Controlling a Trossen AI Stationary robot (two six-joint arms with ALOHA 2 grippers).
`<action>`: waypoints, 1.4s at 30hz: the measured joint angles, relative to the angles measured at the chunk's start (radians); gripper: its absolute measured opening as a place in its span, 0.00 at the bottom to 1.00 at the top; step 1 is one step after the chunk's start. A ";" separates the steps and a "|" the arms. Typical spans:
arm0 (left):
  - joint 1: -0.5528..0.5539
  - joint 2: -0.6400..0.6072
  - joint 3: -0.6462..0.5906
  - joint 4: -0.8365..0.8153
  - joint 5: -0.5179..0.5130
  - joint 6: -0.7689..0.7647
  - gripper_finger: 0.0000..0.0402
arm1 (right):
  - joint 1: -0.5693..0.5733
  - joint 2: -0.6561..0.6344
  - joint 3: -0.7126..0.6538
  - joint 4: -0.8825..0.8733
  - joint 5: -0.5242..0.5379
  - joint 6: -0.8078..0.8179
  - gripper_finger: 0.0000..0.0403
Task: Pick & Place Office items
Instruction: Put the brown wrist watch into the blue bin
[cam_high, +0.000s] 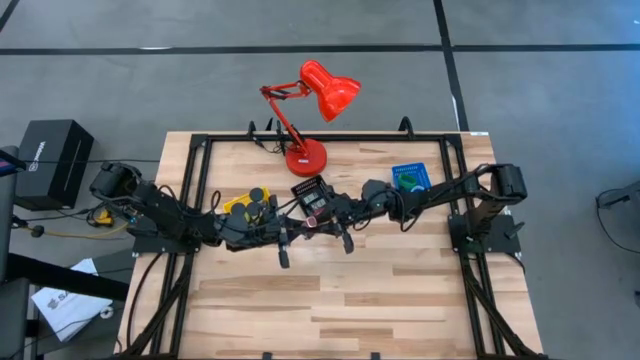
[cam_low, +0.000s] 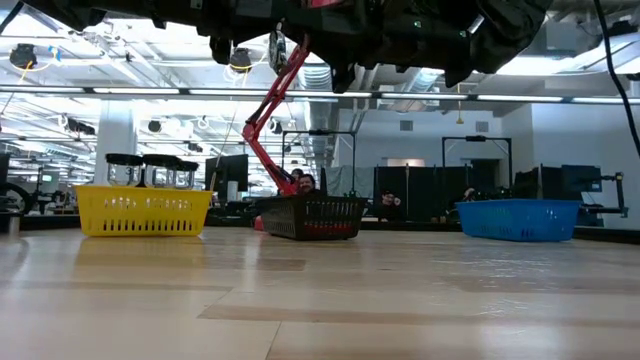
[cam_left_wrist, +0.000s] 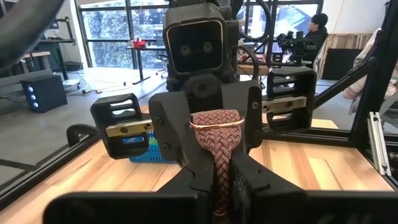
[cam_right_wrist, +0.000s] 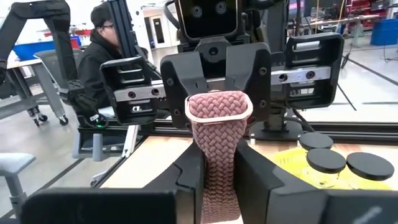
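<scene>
A grey floor (cam_high: 540, 90) crossed by dark lines surrounds the table, with large windows (cam_left_wrist: 118, 28) and workbenches beyond.

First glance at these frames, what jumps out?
Both arms meet mid-table, the left pincer and the right pincer face to face, each clamped on one end of a pink braided band held between them in the air. Behind them the red desk lamp stands at the table's far edge, with the black mesh tray before it and the yellow tray and blue tray either side.

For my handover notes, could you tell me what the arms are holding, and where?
A pink braided strap, gripped by both: the left gripper shut on one end, the right gripper closing on the other.
</scene>
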 joint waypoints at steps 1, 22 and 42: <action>0.000 0.000 0.000 0.000 0.001 0.000 0.03 | 0.000 0.000 0.000 -0.001 -0.005 0.000 0.15; 0.000 0.002 0.001 -0.005 -0.025 0.000 0.02 | 0.007 0.000 0.002 -0.026 -0.002 0.000 0.15; 0.000 0.000 0.004 0.005 -0.034 0.000 0.02 | 0.008 0.005 -0.002 -0.052 0.050 -0.042 0.38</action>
